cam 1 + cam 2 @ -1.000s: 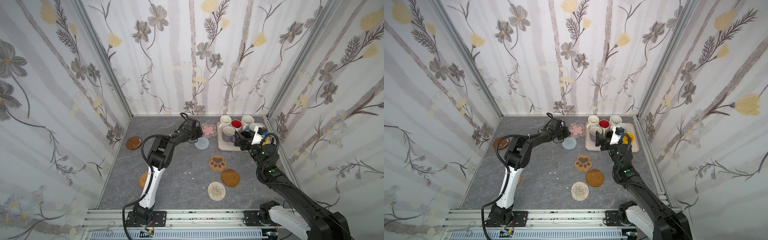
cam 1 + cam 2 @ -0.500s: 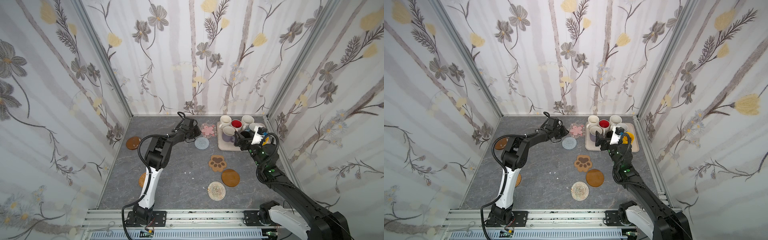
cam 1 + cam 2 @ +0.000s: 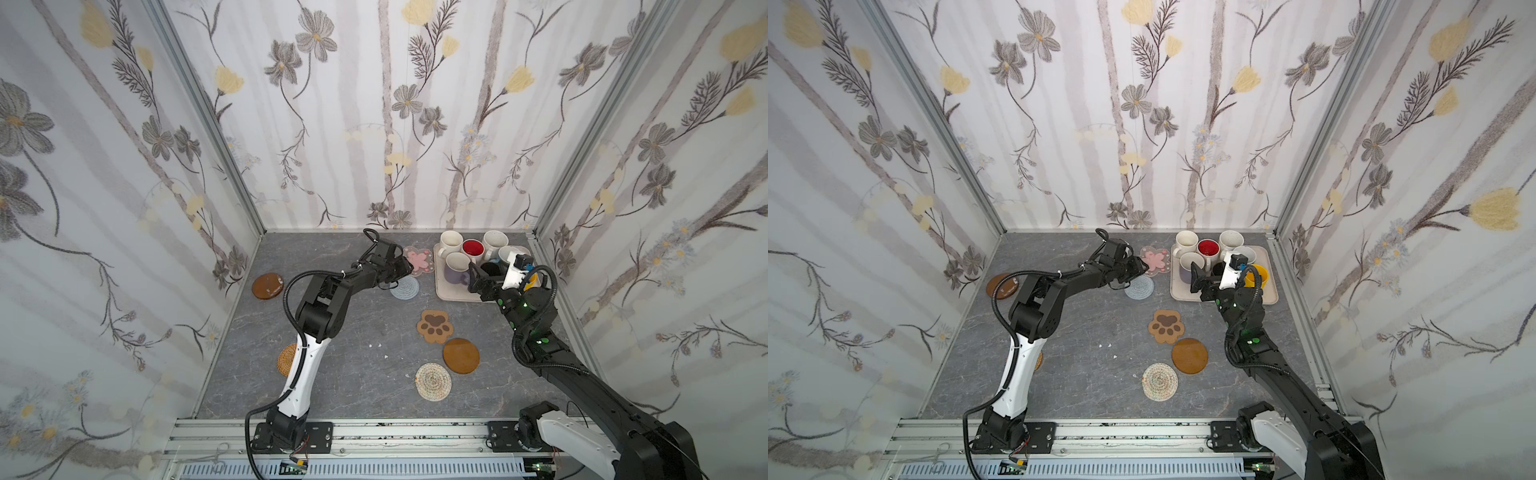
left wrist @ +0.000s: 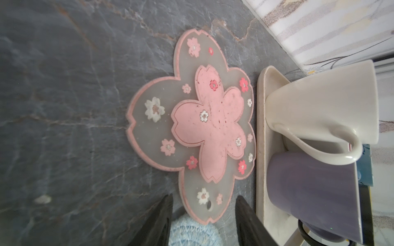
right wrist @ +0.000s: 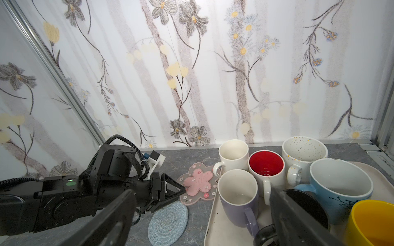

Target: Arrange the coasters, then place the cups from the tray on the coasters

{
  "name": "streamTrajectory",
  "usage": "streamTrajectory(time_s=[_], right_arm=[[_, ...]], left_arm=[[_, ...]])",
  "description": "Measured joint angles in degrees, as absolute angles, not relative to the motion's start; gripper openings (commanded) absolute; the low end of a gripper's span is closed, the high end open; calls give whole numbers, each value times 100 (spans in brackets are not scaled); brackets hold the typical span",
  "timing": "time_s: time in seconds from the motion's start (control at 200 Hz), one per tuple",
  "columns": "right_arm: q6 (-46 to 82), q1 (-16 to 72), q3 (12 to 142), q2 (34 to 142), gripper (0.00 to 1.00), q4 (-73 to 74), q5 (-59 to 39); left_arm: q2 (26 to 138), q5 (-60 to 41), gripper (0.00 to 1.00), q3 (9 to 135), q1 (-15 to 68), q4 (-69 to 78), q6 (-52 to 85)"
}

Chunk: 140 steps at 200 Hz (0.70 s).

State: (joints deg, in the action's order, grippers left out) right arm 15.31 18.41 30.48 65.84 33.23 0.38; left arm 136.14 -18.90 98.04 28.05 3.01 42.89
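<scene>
The pink flower coaster (image 4: 204, 119) lies flat on the table beside the tray (image 4: 261, 149). My left gripper (image 4: 204, 198) is open, one petal tip between its fingers and untouched. The grey-blue woven coaster (image 3: 405, 287) lies under that gripper (image 3: 405, 266). My right gripper (image 5: 201, 190) is open wide above the tray (image 3: 453, 295), over the lavender cup (image 5: 236, 198) and the black cup (image 5: 307, 204). Several more cups stand on the tray: cream (image 3: 451, 241), red-inside (image 3: 473, 248), light blue (image 5: 341, 183), yellow (image 5: 371, 223).
The paw coaster (image 3: 434, 326), a brown disc (image 3: 460, 355) and the pale woven round (image 3: 433, 381) lie mid-table. Another brown disc (image 3: 268, 285) sits by the left wall. The orange rattan round (image 3: 286, 359) is half hidden behind the left arm. The back wall is close behind the tray.
My left gripper's jaws have opened at the edge of the pink flower coaster, which now lies free on the table. The right arm has not moved.
</scene>
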Motion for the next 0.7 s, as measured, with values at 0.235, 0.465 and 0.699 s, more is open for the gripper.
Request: streamTrajectory(time_s=[0.235, 0.465, 0.699], right_arm=[[1531, 1841, 3048, 6584, 98, 3323, 38], [1531, 1841, 3048, 6584, 98, 3323, 38], [1529, 1841, 3048, 6584, 98, 3323, 38]], left_arm=[[13740, -1929, 49, 9880, 2812, 499, 4442], [13797, -1876, 38, 9900, 2810, 613, 4545], [13806, -1809, 27, 9900, 2810, 574, 4635]])
